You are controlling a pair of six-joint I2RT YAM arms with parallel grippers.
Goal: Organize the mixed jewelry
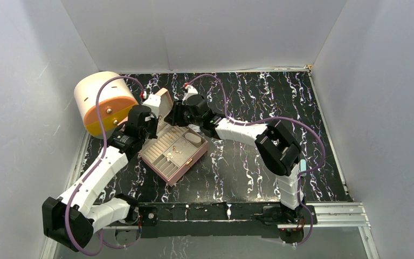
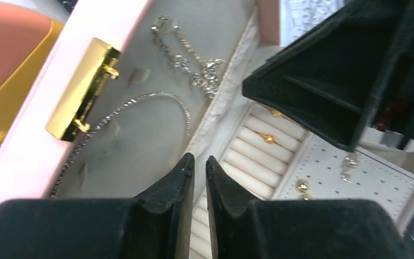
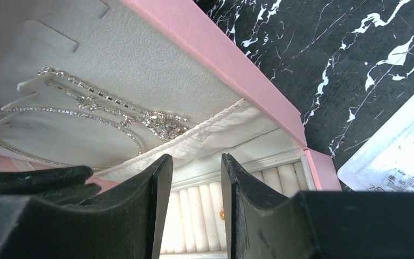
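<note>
The pink box [image 1: 179, 167] lies open, its lid [image 1: 165, 103] upright. Silvery chains hang inside the lid [image 2: 194, 67], also in the right wrist view [image 3: 116, 110]. A gold ring [image 2: 268, 138] sits in the ring rolls, gold studs [image 2: 302, 185] and a silvery piece [image 2: 349, 164] on the dotted pad. My left gripper [image 2: 199, 160] is over the hinge line, jaws nearly together with nothing between them. My right gripper [image 3: 195, 157] is slightly open and empty, over the ring rolls near the lid; a gold piece [image 3: 222, 214] shows between its fingers. The two grippers are close together [image 1: 167, 116].
A cream and orange cylinder [image 1: 105, 102] lies at the back left beside the lid. A clear packet with a white card [image 3: 404, 156] lies on the black marbled table [image 1: 259, 97] right of the box. The lid's gold clasp [image 2: 83, 89] sticks out. Grey walls surround the table.
</note>
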